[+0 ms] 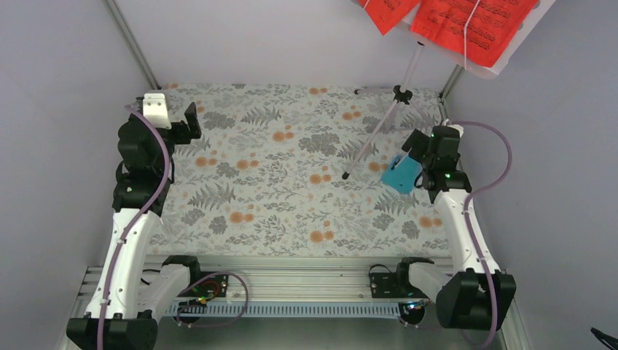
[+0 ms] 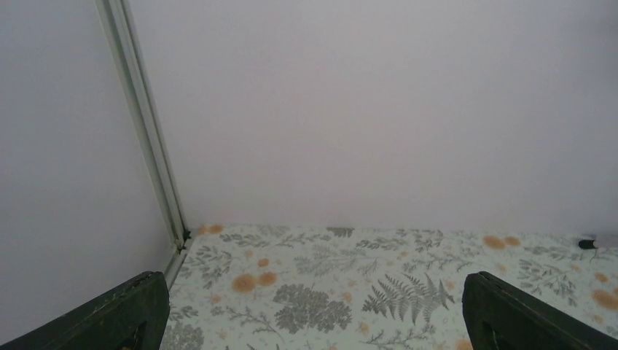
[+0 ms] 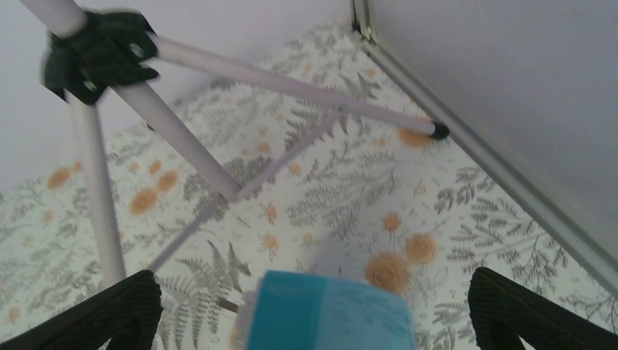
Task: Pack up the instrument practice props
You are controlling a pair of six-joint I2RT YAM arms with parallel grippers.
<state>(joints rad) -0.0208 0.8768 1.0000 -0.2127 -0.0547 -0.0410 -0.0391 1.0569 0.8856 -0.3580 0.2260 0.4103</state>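
A pale lilac music stand (image 1: 397, 93) stands on its tripod at the back right. Its desk at the top edge carries red sheet-music pages (image 1: 466, 22). A small light-blue metronome (image 1: 401, 175) sits on the cloth beside the stand's front leg. My right gripper (image 1: 414, 152) hovers right over it, open. In the right wrist view the metronome (image 3: 328, 313) lies low between the wide-apart fingers (image 3: 109, 313), untouched, with the stand's legs (image 3: 175, 131) just beyond. My left gripper (image 1: 184, 124) is open at the back left, holding nothing; its own view shows only cloth between the fingers (image 2: 495, 310).
A floral cloth (image 1: 291, 189) covers the table. Grey walls with metal corner posts (image 1: 135, 44) close in the left, back and right sides. One tripod leg ends in a black foot (image 3: 438, 131) near the right wall's rail.
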